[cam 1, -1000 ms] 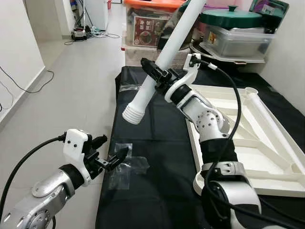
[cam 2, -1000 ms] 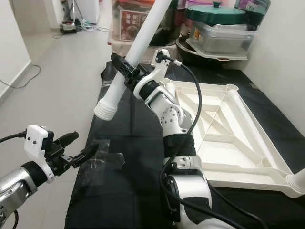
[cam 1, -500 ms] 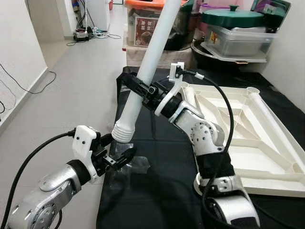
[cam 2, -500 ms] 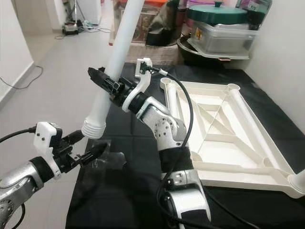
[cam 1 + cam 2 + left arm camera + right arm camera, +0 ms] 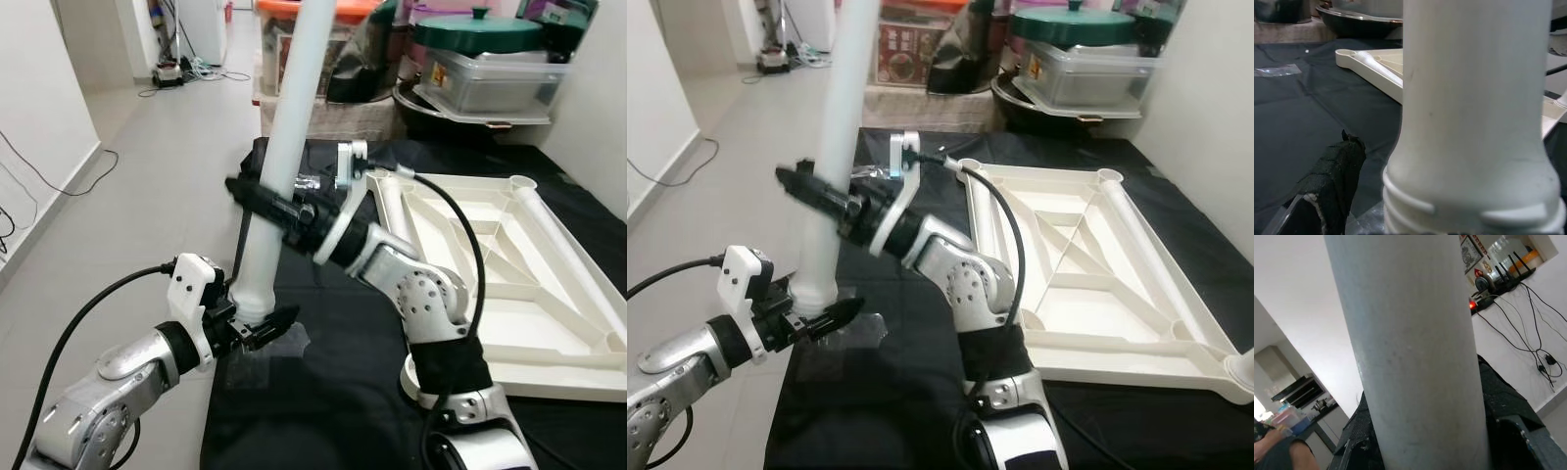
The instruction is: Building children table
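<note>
— How does the table leg [image 5: 286, 127] sit in the head views?

— Nearly upright, long axis leaning slightly with its top toward the far storage bins [image 5: 487, 70]; the ribbed, threaded end points down at the near-left edge of the black-covered bench [image 5: 323, 392]. The right gripper [image 5: 257, 199] has its fingers clamped around the shaft at mid-height. The left gripper [image 5: 263, 328] sits at the ribbed foot, fingers apart on either side of it. The overturned white tabletop [image 5: 1087, 264] lies flat to the right.

— And the left wrist view?

— The leg's threaded end [image 5: 1474, 196] looms close, one padded finger [image 5: 1334, 171] beside it; whether it touches is hard to tell.

— The right wrist view?

— The shaft [image 5: 1415, 357] runs lengthwise between the black fingers [image 5: 1503, 406], pressed against them.
</note>
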{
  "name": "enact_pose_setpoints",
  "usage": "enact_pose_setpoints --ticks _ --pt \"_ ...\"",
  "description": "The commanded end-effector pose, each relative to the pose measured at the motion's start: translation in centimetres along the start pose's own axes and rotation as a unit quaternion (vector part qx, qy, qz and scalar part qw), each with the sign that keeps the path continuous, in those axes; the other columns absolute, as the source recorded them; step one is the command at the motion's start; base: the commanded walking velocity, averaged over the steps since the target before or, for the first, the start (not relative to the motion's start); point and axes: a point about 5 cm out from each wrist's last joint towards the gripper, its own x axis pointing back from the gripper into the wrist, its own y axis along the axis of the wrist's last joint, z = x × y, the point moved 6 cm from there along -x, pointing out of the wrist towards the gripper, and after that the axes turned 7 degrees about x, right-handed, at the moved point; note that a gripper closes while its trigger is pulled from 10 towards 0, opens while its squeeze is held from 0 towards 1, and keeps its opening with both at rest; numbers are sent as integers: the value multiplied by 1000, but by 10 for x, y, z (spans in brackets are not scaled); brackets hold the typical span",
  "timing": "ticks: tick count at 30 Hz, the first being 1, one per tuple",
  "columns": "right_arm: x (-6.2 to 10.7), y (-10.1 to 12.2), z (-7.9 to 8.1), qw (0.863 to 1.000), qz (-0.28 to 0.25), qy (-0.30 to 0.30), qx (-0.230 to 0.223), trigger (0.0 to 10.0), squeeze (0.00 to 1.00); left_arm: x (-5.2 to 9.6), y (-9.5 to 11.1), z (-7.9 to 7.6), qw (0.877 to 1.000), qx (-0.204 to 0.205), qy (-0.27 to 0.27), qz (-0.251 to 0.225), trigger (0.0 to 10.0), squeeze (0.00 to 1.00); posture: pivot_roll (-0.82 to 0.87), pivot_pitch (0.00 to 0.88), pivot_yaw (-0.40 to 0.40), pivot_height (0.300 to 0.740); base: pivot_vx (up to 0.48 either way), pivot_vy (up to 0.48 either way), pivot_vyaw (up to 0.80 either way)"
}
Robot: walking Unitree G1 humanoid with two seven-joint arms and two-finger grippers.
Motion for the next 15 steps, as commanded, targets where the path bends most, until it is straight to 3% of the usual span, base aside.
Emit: enact_pose_setpoints --ticks 1,10,14,15 --pt "-5 -1 26 998 2 70 -6 0 0 0 -4 -4 1000 7 -9 8 10000 0 43 0 -62 740 0 0 0" --pt "0 8 10 998 8 52 22 0 0 8 -6 -11 1000 13 -16 10 10000 0 49 0 -71 740 0 0 0" --pt "-1 2 18 998 14 67 16 0 0 4 -6 -19 999 20 -39 9 10000 0 51 0 -68 740 0 0 0" --pt "-1 0 22 997 16 72 12 0 0 3 -4 -24 998 25 -59 5 3529 0 49 0 -63 740 0 0 0"
